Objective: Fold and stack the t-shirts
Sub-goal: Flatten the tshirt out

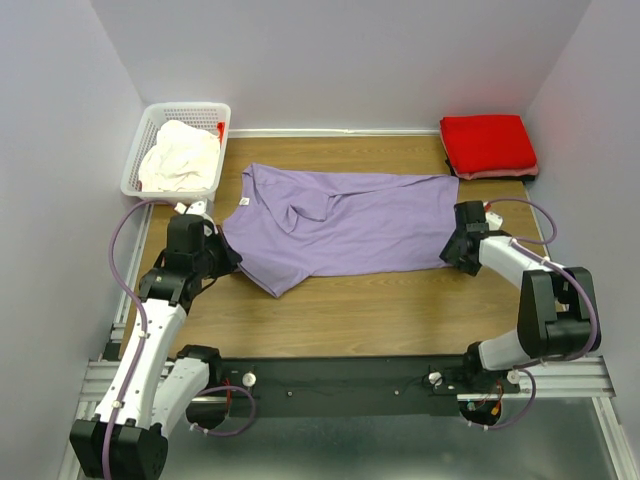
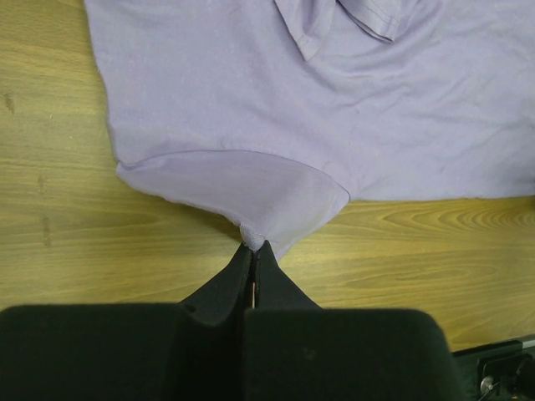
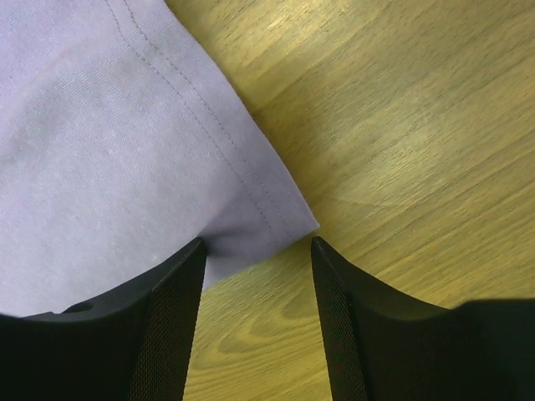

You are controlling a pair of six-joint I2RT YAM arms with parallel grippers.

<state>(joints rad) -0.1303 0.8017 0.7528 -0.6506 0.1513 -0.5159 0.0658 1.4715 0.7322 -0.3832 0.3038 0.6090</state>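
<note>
The lavender t-shirt (image 1: 340, 225) lies spread across the wooden table, neck to the left, part of it folded over. My left gripper (image 1: 232, 255) is shut on the edge of its near sleeve (image 2: 251, 188), with the tips (image 2: 253, 247) pinching the cloth. My right gripper (image 1: 447, 250) is open at the shirt's near right hem corner (image 3: 276, 221); its left finger (image 3: 175, 292) touches the cloth. The red t-shirt (image 1: 487, 145) lies folded at the back right. The cream-white t-shirt (image 1: 180, 155) lies crumpled in the basket.
The white lattice basket (image 1: 190, 106) stands at the back left corner. Grey walls close in the table on three sides. Bare wood (image 1: 380, 310) runs between the lavender shirt and the arm bases.
</note>
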